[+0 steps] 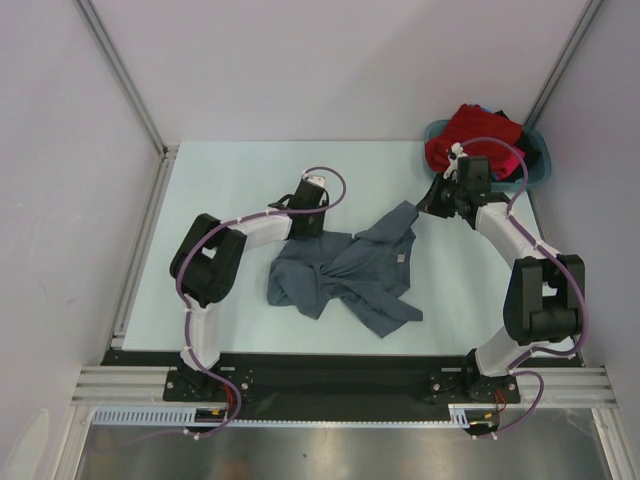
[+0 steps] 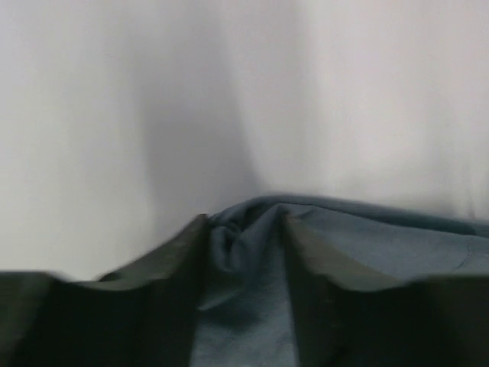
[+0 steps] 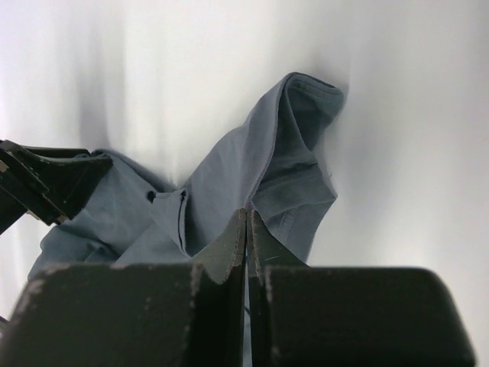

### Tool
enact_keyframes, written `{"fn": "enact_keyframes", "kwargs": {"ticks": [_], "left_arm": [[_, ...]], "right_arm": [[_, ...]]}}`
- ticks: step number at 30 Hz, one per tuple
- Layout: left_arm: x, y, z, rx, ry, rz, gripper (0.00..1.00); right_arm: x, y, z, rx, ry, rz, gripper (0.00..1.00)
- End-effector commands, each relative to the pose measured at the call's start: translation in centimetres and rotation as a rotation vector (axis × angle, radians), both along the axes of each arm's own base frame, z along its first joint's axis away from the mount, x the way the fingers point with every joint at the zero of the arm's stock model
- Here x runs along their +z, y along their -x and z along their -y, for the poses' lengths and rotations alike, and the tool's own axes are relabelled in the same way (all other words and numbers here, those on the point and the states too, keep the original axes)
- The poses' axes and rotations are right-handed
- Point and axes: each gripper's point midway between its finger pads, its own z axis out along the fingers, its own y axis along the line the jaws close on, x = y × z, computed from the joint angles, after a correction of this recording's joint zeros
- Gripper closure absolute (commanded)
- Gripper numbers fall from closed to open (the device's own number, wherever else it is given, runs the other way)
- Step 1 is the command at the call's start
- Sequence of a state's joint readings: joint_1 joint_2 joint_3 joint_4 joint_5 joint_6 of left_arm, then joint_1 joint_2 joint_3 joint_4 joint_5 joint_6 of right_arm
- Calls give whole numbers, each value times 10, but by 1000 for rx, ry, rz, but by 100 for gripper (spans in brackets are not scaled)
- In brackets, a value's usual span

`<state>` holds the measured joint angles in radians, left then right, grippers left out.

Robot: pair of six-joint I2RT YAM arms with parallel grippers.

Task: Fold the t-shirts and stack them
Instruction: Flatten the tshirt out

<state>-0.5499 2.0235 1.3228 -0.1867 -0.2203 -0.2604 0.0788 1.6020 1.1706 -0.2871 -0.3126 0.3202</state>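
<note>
A slate-grey t-shirt (image 1: 345,270) lies crumpled mid-table, its white label (image 1: 403,258) showing. My left gripper (image 1: 308,228) is down at its upper left edge. In the left wrist view the fingers (image 2: 179,260) stand apart, open, around a bunched fold of the grey cloth (image 2: 237,245). My right gripper (image 1: 432,205) is shut on the grey t-shirt's upper right corner, which is drawn to a point toward it. The right wrist view shows its fingertips (image 3: 247,215) pressed together over the grey cloth (image 3: 229,160). A red t-shirt (image 1: 478,135) is heaped in the basin.
The teal basin (image 1: 541,168) stands at the back right corner, right behind my right gripper, with dark cloth (image 1: 510,117) beside the red heap. White walls close in the pale table (image 1: 230,190) on three sides. The left arm's dark head (image 3: 46,183) shows in the right wrist view.
</note>
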Motion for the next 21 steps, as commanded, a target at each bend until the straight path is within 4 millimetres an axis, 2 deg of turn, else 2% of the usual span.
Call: {"fn": "enact_keyframes", "kwargs": {"ticks": [1,2,3,5,8,9,12,13,16,17,21], "left_arm": [[-9,2,-34,60,-147,-21,58],[-8,2,-33,60,-141,-22,63],[-8,3,-33,61,-141,-24,78],[-3,2,-32,61,-132,-15,98],[16,2,-30,53,-106,10,100],[34,2,-30,58,-92,37,100],[67,3,-31,56,-68,85,100],[87,3,-33,59,-49,119,100],[119,9,-40,68,-49,157,100],[139,12,-42,68,-32,192,100],[183,22,-51,68,-10,254,96]], "right_arm": [[25,0,1,6,-1,63,100],[25,-1,1,4,-1,63,100],[26,-1,0,7,-2,65,100],[27,0,0,7,-2,68,100],[37,1,0,13,-3,95,100],[41,1,0,13,-2,108,100],[66,3,3,6,10,167,100],[75,6,5,1,16,184,100],[100,10,9,-7,39,229,100],[110,12,11,-11,43,250,100],[140,19,11,-8,45,306,100]]}}
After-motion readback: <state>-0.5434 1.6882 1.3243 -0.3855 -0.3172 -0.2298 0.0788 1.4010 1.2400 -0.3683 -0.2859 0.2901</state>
